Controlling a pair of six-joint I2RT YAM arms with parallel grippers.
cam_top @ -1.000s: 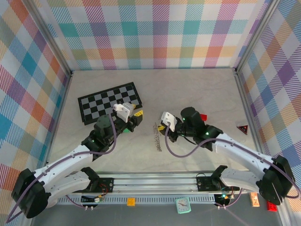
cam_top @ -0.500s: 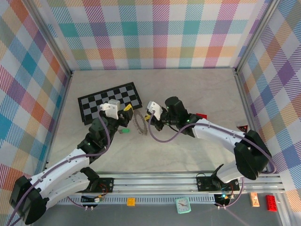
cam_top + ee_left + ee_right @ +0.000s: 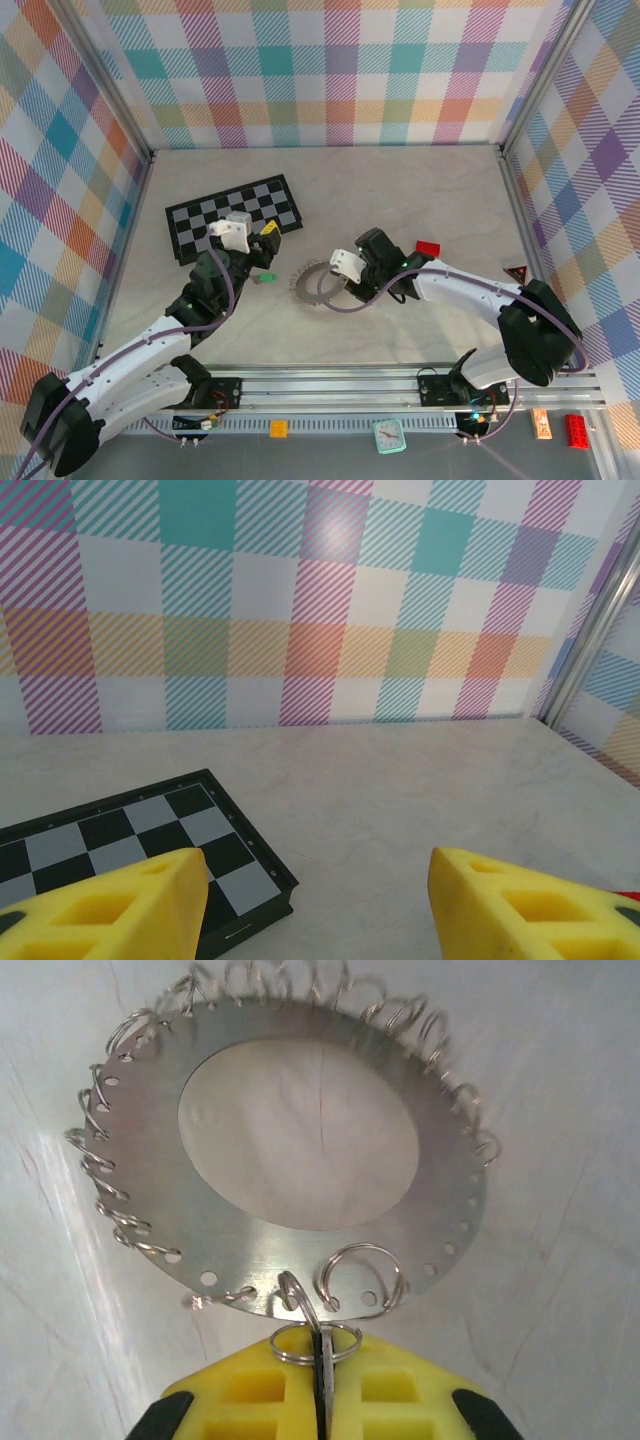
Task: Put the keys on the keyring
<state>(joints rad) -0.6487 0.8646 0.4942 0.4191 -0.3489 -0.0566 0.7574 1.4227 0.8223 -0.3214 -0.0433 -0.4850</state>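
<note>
The keyring (image 3: 235,1245), a flat silvery ring with holes and several small wire loops along its rim, is held tilted by my right gripper. My right gripper (image 3: 320,1380) is at its near edge, shut on a thin metal piece seen edge-on, a key by its look. A small split ring (image 3: 316,1345) around that piece hooks into a rim loop. From above, the right gripper (image 3: 347,272) touches the keyring's right side. A green-headed key (image 3: 265,279) lies on the table left of the keyring. Just beyond that key my left gripper (image 3: 266,240) is open and empty, with yellow fingertips (image 3: 110,900) wide apart.
A black-and-white chessboard (image 3: 232,215) lies at the back left, its corner (image 3: 225,865) near my left fingers. A red block (image 3: 428,248) and a dark triangular piece (image 3: 516,274) sit to the right. Checked walls close three sides. Small items, among them a clock (image 3: 388,433), lie by the front rail.
My right gripper swung the keyring left toward the left gripper, then lowered it toward the table. My left gripper opened wider and drew back; the green key stayed on the table.
</note>
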